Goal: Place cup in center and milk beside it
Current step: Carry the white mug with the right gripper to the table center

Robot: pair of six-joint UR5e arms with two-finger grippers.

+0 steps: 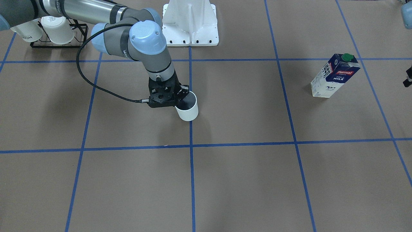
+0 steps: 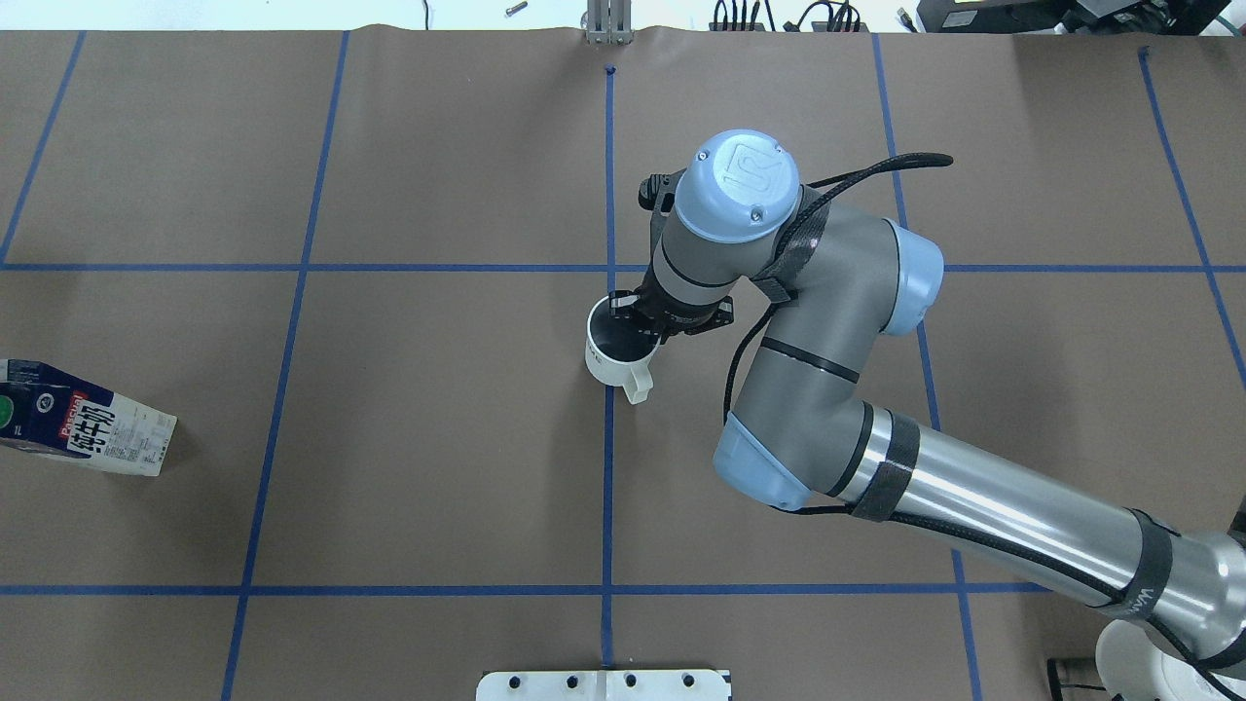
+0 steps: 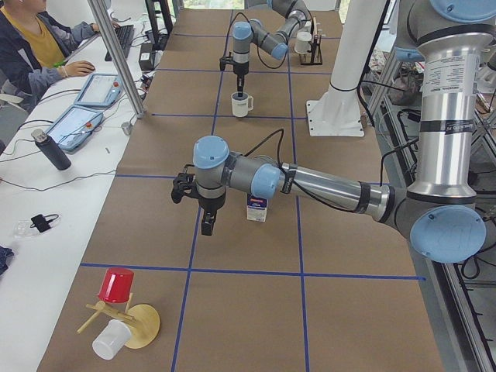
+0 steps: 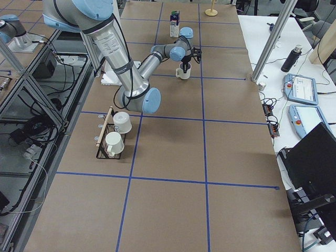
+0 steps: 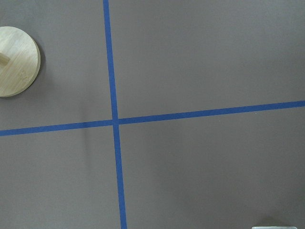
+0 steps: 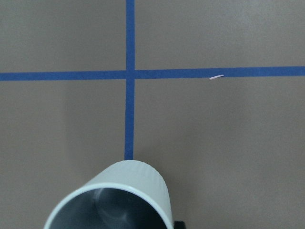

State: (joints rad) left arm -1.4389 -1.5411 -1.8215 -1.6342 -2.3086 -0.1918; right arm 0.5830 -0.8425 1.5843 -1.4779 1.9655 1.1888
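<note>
The plain white cup stands over the central blue tape line, in the middle of the brown surface. It also shows in the overhead view and at the bottom of the right wrist view. My right gripper comes down on its rim, one finger inside and one outside, shut on the cup. The milk stands upright far off on my left side and also shows in the overhead view. My left gripper hangs above the table near the milk; I cannot tell whether it is open.
A black rack with two white mugs stands on my right side. The white arm mount is at my base. A wooden stand with a red cup is at the far left end. An operators' desk runs along the far edge.
</note>
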